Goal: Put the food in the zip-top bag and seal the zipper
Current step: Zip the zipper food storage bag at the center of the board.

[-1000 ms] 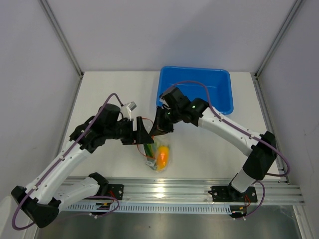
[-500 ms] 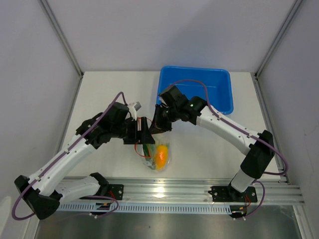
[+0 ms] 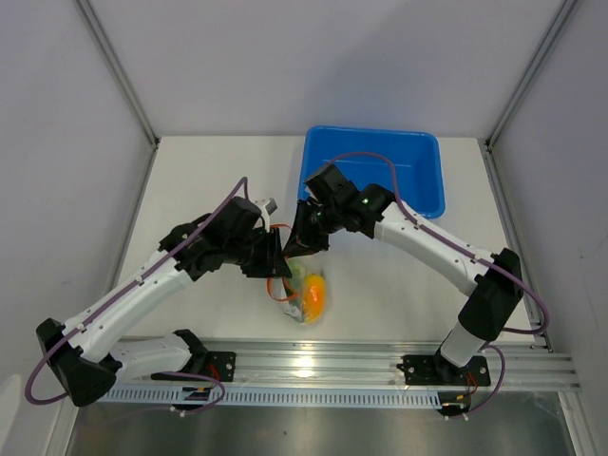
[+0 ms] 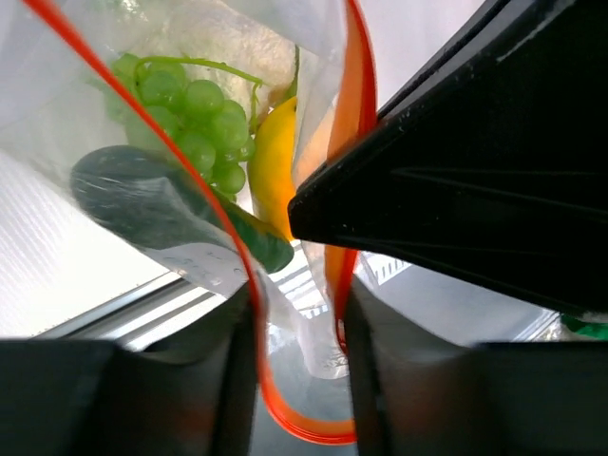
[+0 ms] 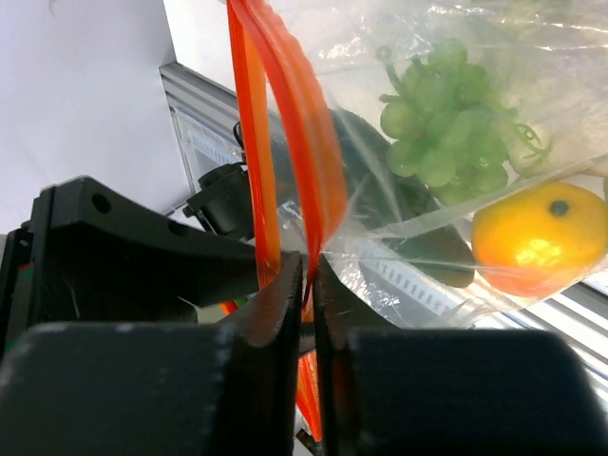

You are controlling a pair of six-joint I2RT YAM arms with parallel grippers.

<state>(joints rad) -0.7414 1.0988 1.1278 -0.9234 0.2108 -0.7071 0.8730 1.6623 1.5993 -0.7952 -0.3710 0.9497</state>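
Note:
The zip-top bag [image 3: 302, 296] hangs clear and crinkled between my two grippers, above the table's near edge. Inside it lies the food: a green grape-like cluster [image 4: 195, 114], a dark cucumber [image 4: 142, 195], an orange-yellow mango [image 5: 537, 237] and a white cauliflower [image 4: 223, 33]. The orange-red zipper [image 5: 285, 85] runs up from my right gripper [image 5: 307, 275], which is shut on that strip. My left gripper [image 4: 299, 313] straddles the bag's mouth. Its jaws stand apart, with one zipper strip [image 4: 152, 133] against each inner face and the mouth gaping between them.
A blue bin [image 3: 375, 171] stands at the back right of the white table [image 3: 209, 180]. The aluminium rail [image 3: 361, 366] runs along the near edge, just below the hanging bag. The two grippers sit almost against each other at the bag's mouth.
My left gripper has stayed at the bag's mouth and its jaws have narrowed around the zipper. The right gripper has hardly moved and still pinches the strip.

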